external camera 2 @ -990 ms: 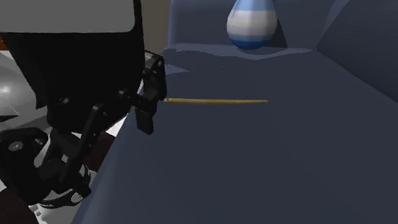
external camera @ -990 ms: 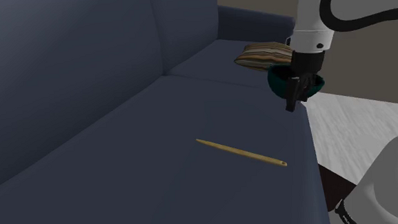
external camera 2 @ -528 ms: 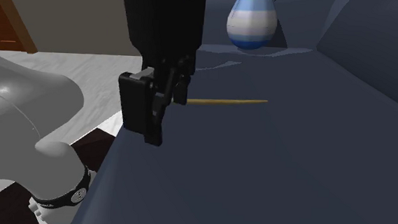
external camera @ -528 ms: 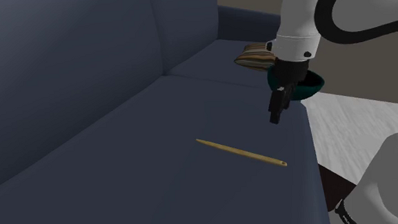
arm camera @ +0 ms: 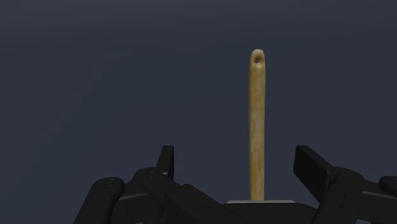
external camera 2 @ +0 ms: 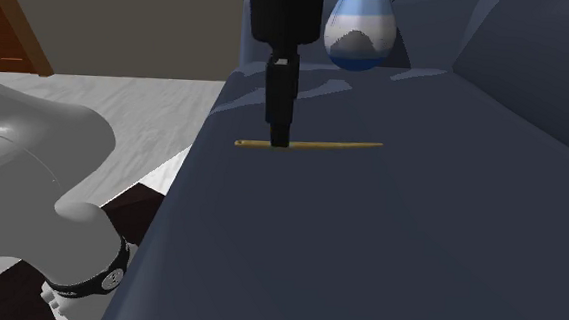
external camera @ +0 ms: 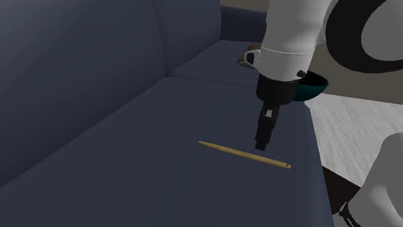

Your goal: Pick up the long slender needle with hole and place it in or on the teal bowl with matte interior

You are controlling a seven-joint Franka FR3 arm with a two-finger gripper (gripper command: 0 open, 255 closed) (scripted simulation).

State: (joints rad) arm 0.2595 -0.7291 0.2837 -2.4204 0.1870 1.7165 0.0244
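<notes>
Shoulder view: bowl apparently behind arm

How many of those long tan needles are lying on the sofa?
1. The needle lies on the dark blue sofa seat, beneath the open gripper. No other is hidden behind the arm.

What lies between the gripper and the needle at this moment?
Nothing. In the wrist view the needle lies on the bare sofa seat, inside the gap of the open gripper and touching neither side.
</notes>
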